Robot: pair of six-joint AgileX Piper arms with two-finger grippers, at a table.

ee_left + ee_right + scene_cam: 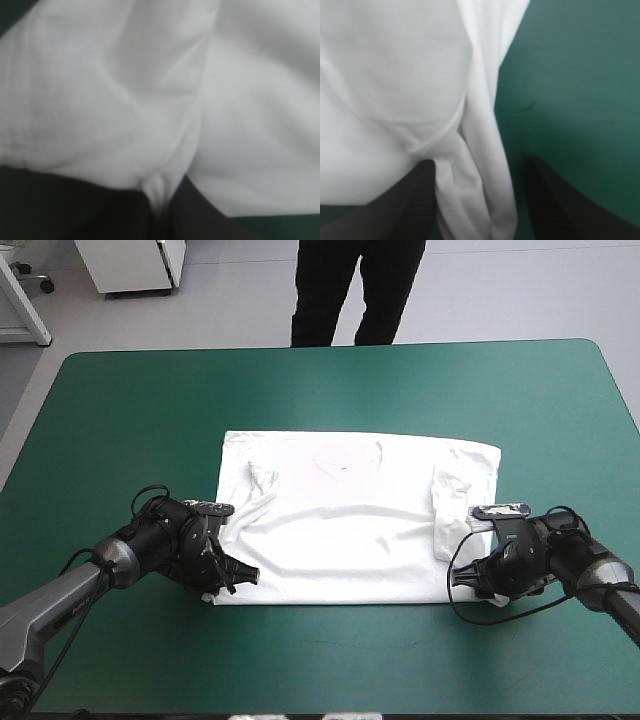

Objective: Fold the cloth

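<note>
A white T-shirt (350, 530) lies spread flat, sleeves tucked inward, with teal-green worktop (150, 400) showing all round it. The left gripper (248, 577) is at the T-shirt's near left corner, clenched on a pinch of cloth. The right gripper (458, 575) is at the T-shirt's near right corner, black fingers apart, straddling a loose fold.

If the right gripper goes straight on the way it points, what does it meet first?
The T-shirt: a fold of its edge lies between the open fingers of the right gripper, so it would probably press into that cloth.
</note>
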